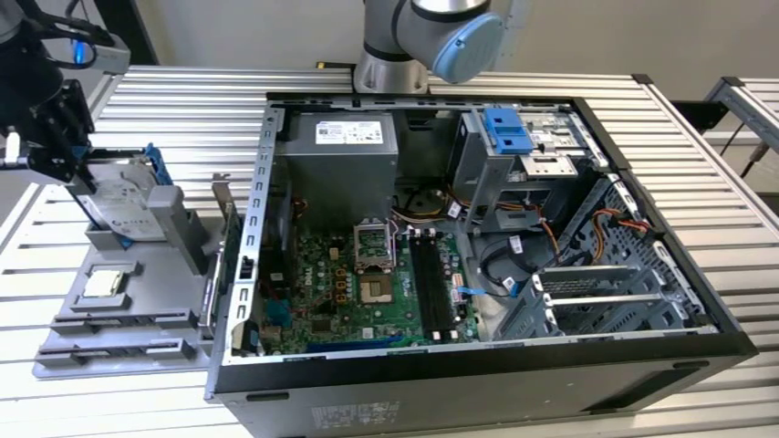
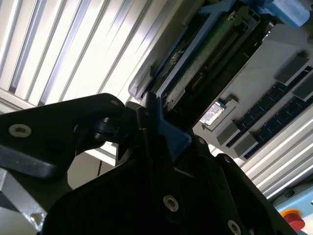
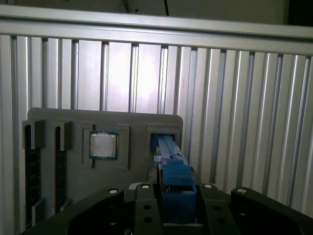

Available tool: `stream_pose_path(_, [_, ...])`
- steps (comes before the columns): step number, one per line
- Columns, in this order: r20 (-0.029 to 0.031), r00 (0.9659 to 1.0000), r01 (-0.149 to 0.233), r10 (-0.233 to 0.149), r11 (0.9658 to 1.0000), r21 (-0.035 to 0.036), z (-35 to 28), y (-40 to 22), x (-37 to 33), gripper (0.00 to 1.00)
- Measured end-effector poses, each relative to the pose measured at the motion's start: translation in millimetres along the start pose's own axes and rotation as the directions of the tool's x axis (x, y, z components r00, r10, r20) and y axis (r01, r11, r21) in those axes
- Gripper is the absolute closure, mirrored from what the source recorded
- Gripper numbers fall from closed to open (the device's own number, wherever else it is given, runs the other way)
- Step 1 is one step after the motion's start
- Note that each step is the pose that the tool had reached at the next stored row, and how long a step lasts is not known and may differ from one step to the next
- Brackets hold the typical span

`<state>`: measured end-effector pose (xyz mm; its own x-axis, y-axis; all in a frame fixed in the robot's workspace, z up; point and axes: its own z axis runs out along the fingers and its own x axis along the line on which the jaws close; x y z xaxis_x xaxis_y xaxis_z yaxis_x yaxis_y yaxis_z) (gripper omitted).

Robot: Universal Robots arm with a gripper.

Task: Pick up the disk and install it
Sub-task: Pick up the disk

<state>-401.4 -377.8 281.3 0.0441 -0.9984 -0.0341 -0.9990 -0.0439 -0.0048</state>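
gripper: clamped on the disk by its blue rail | disk: tilted on edge in its tray slot, exterior view's left, outside the case | handling (judged): rigid, moderately heavy, shock-sensitive; you should hold by the rail edges, never the flat faces | chip: seated beside it

disk: flat rectangular silver-grey hard drive, white label, blue plastic rail bracket. Stands on edge, tilted, lower end in the grey fixture slot, at the exterior view's left of the open PC case. Top rail end pinched in the gripper.
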Motion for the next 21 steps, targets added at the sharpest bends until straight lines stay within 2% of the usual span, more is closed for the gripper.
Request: stream_pose_path(21, [0.0011,1.0,0.0,0.0,1.0,0.0001,0.7,0.1,1.9,1.0])
